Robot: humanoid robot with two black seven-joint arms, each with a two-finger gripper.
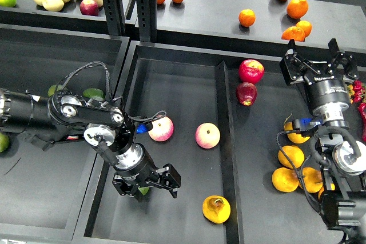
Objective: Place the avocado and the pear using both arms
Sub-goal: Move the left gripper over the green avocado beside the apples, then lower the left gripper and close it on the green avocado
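Note:
The glossy green avocado [143, 191] lies on the floor of the middle bin, mostly hidden under my left gripper [147, 183]. That gripper points down over it with its fingers spread to either side; it looks open. The golden pear [217, 209] with a brown patch lies near the bin's front right corner, apart from both grippers. My right gripper [314, 61] is open and empty, raised over the back of the right bin near the red apples.
Two pink-yellow apples [162, 129] [207, 135] lie mid-bin. Two red apples [251, 71] and several yellow-orange fruits [286, 179] are in the right bin. Dark avocados [91, 92] show behind my left arm. A divider wall [222, 141] separates the bins. Oranges [297, 8] are on the shelf.

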